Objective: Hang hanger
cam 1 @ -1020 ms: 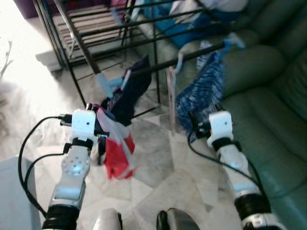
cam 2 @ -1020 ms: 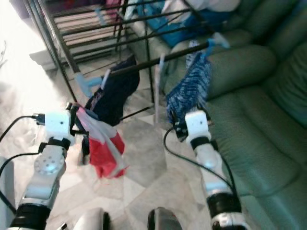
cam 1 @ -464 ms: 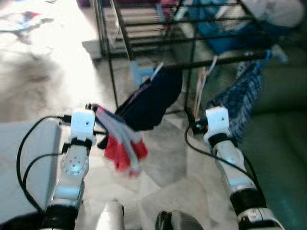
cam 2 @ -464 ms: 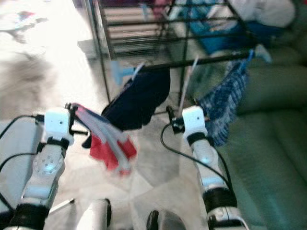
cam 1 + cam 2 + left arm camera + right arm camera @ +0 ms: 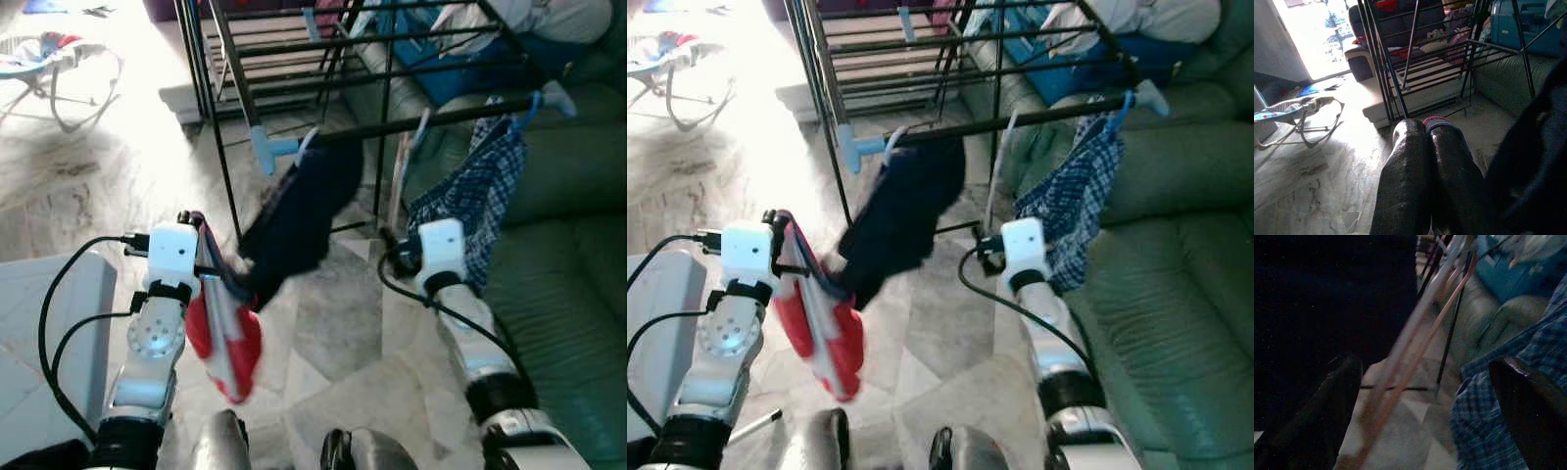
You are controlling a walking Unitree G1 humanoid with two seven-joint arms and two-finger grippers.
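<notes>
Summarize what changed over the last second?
Mostly the camera swung: the rack now sits higher and more upright in view. The red garment held by the left hand swung and now hangs straight down. The right hand stays open beside the pink hanger; dark and checked clothes remain hung.

Strong daylight pours in from the upper left of the head views, washing the marble floor to near white with glare. The green sofa sits in softer, dimmer light. The red garment smears with motion blur. The right wrist view is dark and blurred; a pinkish streak, perhaps a hanger, is unfocused.
</notes>
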